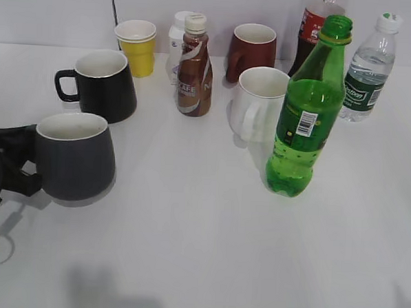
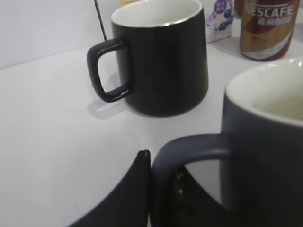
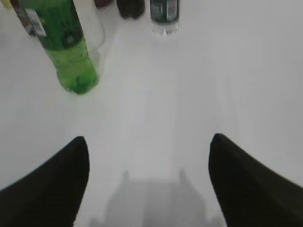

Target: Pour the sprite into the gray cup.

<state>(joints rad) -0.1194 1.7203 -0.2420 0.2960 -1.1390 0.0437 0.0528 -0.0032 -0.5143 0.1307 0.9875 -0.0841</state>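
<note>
While the left gripper (image 1: 19,163) reaches in low from the left table edge, its dark fingers (image 2: 128,198) sit at the loop handle of the gray cup (image 1: 76,157), one either side of the loop; they are pinching it.

Gray cup: upright, front left of the white table (image 1: 207,251), off-white inside showing, handle turned toward the arm.

Sprite bottle (image 1: 305,111): upright, cap on, green liquid in the lower part, right of centre, well apart from the gray cup, just in front of a white mug (image 1: 260,103).

Right gripper (image 3: 147,184): well above bare table, jaws spread wide with nothing between them (seen only in its own wrist view); sprite bottle ahead and to its left.

Other stock: black mug (image 1: 102,85) behind the gray cup; brown coffee bottle (image 1: 195,67); yellow cup (image 1: 136,47); dark red mug (image 1: 252,51); cola bottle (image 1: 312,28); clear water bottle (image 1: 370,69), far right.
</note>
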